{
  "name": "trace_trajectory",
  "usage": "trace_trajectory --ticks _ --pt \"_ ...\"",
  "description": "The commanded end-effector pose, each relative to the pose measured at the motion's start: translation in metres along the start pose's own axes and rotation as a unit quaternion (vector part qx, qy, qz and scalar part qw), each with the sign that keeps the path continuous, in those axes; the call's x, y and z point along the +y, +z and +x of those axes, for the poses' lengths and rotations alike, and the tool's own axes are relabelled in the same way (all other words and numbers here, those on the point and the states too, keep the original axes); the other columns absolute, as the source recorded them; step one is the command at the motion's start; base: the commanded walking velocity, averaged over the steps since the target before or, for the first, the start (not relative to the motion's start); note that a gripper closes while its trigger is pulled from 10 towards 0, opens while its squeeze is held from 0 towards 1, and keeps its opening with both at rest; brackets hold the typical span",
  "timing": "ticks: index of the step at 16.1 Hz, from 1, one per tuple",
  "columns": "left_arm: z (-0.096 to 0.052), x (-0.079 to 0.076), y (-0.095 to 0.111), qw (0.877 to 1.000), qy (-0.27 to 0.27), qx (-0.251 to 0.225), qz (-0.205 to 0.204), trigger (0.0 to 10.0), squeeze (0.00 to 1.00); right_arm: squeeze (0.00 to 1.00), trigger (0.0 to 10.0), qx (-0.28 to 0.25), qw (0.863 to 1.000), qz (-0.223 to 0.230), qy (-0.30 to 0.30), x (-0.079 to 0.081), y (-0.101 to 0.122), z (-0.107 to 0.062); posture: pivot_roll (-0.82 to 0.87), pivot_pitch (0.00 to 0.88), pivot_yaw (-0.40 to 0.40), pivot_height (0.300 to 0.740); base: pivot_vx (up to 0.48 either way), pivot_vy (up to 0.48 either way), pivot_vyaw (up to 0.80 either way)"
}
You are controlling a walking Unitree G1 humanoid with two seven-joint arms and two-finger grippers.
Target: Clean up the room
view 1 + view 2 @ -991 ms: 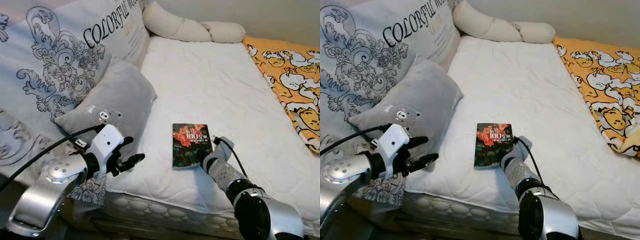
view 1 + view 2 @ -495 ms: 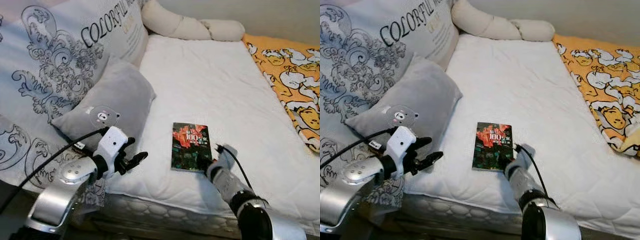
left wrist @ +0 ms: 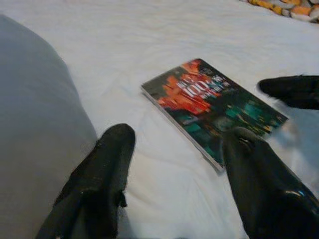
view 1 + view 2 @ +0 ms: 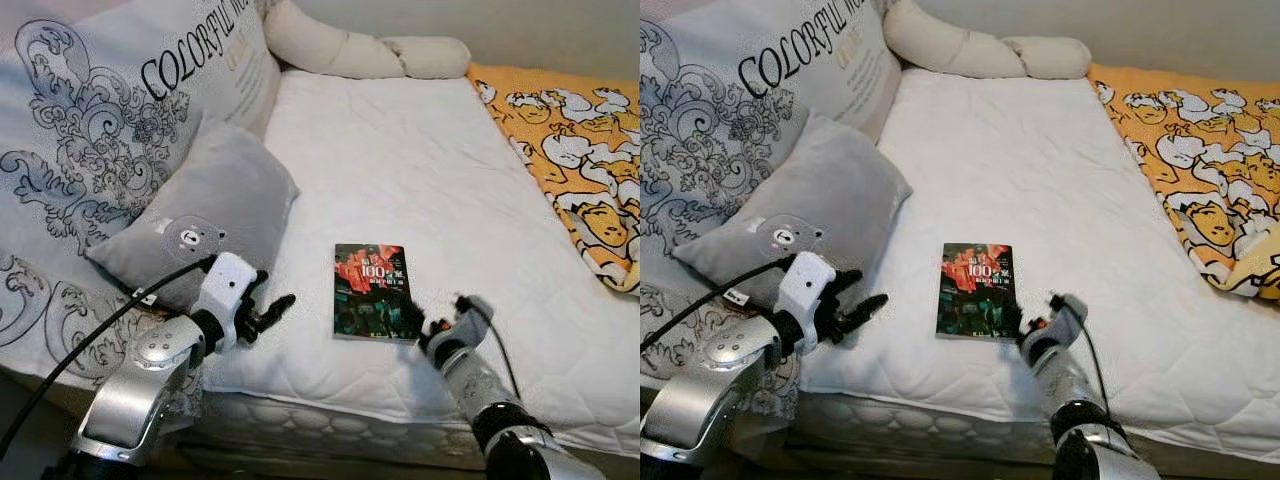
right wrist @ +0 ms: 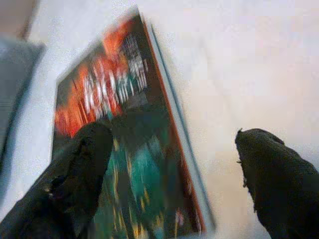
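Book (image 4: 371,290) lies flat on the white mattress (image 4: 420,170), near the front edge, cover up. Long axis runs 12–6 in the head views, tilted a touch so the top leans toward 1. Title end points to 12, at the far bolster (image 4: 360,52); bottom edge faces the robot. Cover: red-orange splash across the top w/ white "100" lettering, dark green-black lower half, thin pale page edge on the right side.

Right gripper (image 4: 425,322) sits at the book's 5 o'clock corner, fingers spread; in the right wrist view one finger (image 5: 79,184) lies over the cover, the other (image 5: 284,184) over bare sheet past the book's edge. Can't tell if it touches. Left gripper (image 4: 265,310) hovers at the book's 9 o'clock, well apart from it, fingers spread, just off the corner of the grey bear cushion (image 4: 205,225). Big printed pillow (image 4: 110,130) behind at 10. Orange cartoon blanket (image 4: 570,150) at 2.

Vs 1 s ago: right gripper has slid sideways to the right, out toward the bare sheet beside the book. Left gripper is a bit farther forward. Book's spot on the mattress is unchanged; whole view has shifted slightly, so camera moved.
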State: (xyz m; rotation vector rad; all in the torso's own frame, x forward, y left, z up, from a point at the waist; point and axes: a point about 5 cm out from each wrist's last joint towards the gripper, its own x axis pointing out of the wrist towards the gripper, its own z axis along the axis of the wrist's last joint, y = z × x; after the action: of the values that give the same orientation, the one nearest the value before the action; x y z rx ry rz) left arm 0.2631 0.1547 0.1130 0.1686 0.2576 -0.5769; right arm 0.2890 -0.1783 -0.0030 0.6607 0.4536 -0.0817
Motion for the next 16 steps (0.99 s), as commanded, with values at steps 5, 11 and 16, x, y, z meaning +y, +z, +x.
trace_trajectory --ticks 5,11,16 --pt "-0.004 0.025 0.007 0.985 0.155 -0.054 -0.06 10.0 0.0 1.0 10.0 -0.115 0.975 -0.185 0.035 0.027 0.043 -0.016 0.06 0.0 -0.053 0.74 0.0 0.0 0.0" --pt "-0.006 0.03 0.001 0.977 0.196 -0.045 -0.065 10.0 0.0 1.0 10.0 -0.18 0.954 -0.236 0.048 0.061 0.042 -0.034 0.04 0.0 -0.046 0.74 0.0 -0.313 0.0" --pt "-0.006 0.033 -0.002 0.977 0.202 -0.035 -0.065 10.0 0.0 1.0 10.0 -0.145 0.955 -0.258 0.017 0.052 0.039 -0.038 0.03 0.0 -0.033 0.74 0.0 -0.352 0.0"
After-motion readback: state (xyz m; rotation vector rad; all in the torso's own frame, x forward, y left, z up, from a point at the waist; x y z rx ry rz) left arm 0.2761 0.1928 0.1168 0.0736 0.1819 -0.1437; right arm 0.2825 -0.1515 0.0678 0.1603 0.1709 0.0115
